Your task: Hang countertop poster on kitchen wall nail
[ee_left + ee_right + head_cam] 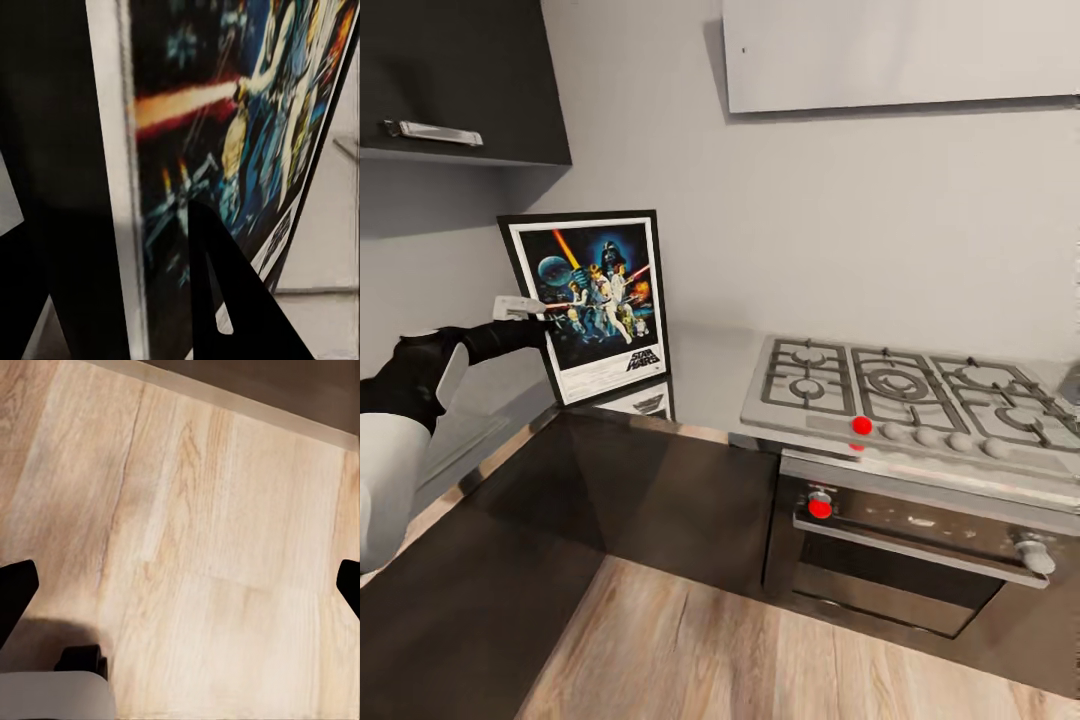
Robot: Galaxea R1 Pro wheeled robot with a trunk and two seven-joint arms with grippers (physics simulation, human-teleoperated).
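The left gripper (532, 312) is at the left edge of the poster (600, 300), about halfway up its height, with one black finger lying across the front of the poster. In the left wrist view a dark finger (232, 300) lies over the printed face while the frame edge runs up just beside it, so the jaws seem to straddle that edge; whether they are already pressed shut on it I cannot tell. The poster stands nearly upright beyond the gripper, its bottom edge on the kitchen countertop (710, 375), its back leaning against the pale grey wall, its reflection showing on the glossy slab below. Farther out, away from the poster's far side, the steel gas hob (905, 390) is set into the same slab, with the oven (905, 560) beneath it. Above the gripper hangs a dark wall cabinet (455, 80). The right gripper (180, 581) is spread wide and holds nothing, pointing down at the wooden floor (195, 525). As for progress, the task looks to be at its first step: the poster is reached and probably being grasped, but it is not yet lifted off the slab. Lifting it, carrying it to a wall nail and hanging it all remain, and I can make out no nail on the wall here.
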